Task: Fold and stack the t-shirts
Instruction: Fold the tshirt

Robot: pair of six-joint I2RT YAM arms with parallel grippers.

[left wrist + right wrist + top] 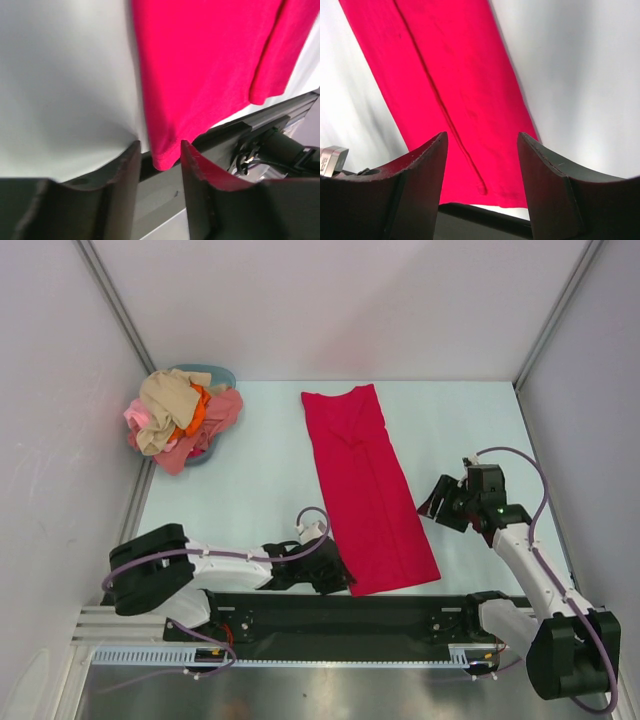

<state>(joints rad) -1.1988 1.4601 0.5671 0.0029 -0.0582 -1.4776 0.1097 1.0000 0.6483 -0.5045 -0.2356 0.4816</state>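
Note:
A bright crimson-red t-shirt (368, 490) lies folded lengthwise in a long strip on the table's middle. My left gripper (342, 578) is low at its near left corner. In the left wrist view the gripper (159, 150) is open, and the shirt's corner (165, 152) hangs between the fingertips over the table edge. My right gripper (433, 505) is open and empty, raised just right of the shirt. In the right wrist view it (482, 142) looks down on the shirt's near end (460, 90). Beige, pink and orange t-shirts (175, 415) are heaped at the back left.
The heap sits in a small light-blue round tub (213, 374) against the left wall. A black rail (340, 615) runs along the table's near edge, under the shirt's near end. White walls stand close on the left, back and right.

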